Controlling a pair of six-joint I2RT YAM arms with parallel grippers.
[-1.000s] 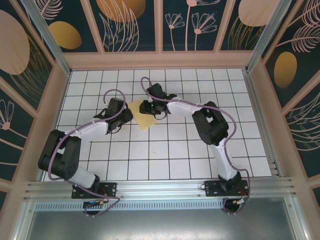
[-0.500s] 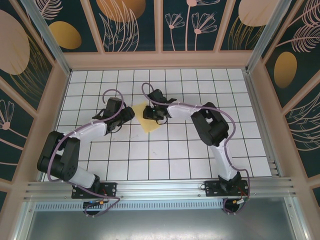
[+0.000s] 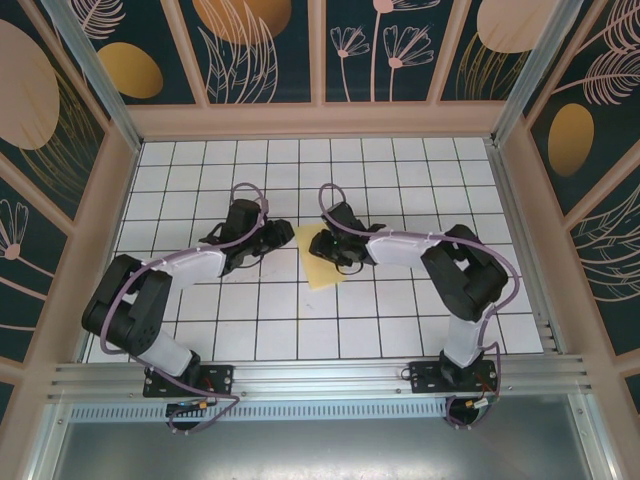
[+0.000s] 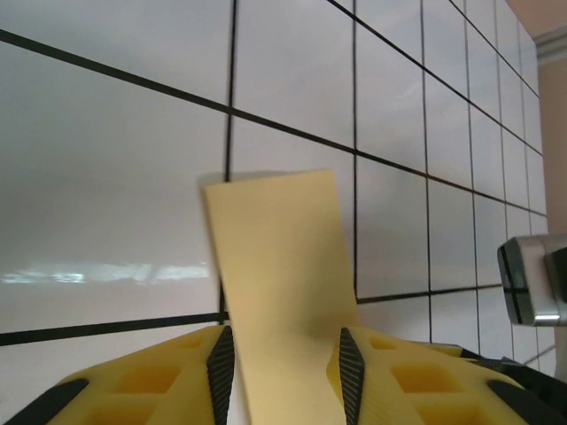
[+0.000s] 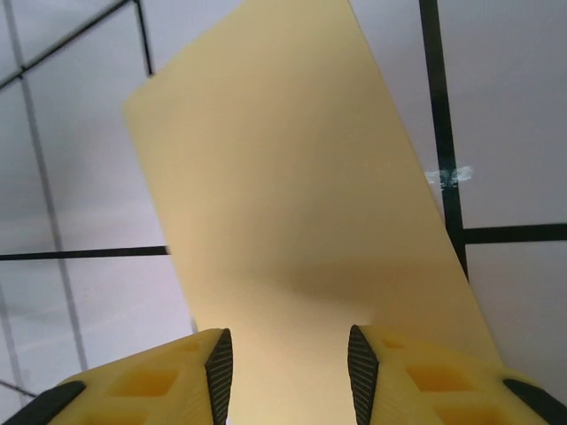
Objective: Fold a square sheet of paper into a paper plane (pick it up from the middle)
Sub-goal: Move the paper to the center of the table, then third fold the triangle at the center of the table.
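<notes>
Square sheet of paper (image 3: 322, 262) lies flat near ctr of the top view, on the white grid table (image 3: 400, 320). Left gripper (image 3: 283, 233) at its upper-left edge, right gripper (image 3: 333, 247) over its upper right. Both sets of fingers part-way apart w/ paper below them; not pinched.

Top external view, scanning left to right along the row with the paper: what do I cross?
Left arm's elbow, left gripper, square sheet of paper, right arm's elbow. The right gripper overlaps the sheet, so it is left out.
</notes>
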